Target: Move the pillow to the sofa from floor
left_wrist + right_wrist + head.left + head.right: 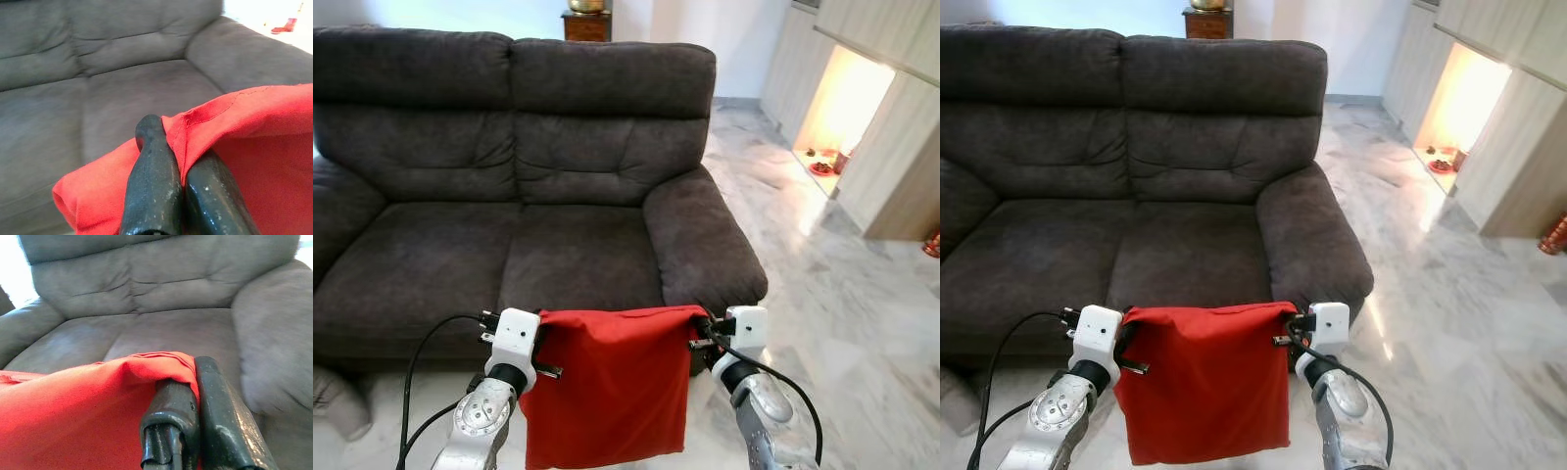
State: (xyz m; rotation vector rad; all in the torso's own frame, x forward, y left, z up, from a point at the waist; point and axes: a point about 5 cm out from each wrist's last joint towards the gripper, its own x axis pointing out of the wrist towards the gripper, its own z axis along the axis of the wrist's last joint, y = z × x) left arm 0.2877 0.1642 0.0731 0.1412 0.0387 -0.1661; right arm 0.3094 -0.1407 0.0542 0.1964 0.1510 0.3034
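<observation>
A red pillow hangs flat in the air in front of the dark grey sofa, held by its two top corners. My left gripper is shut on the pillow's top left corner, and its fingers pinch the red fabric. At the top right corner my right gripper is shut on the cloth as well, fingers clamped over the folded edge. The pillow hangs just before the sofa's front edge, level with the right seat cushion.
The sofa's right armrest bulges just beyond my right gripper. Glossy marble floor spreads to the right, with a lit cabinet niche by the wall. A grey bundle lies on the floor at the lower left.
</observation>
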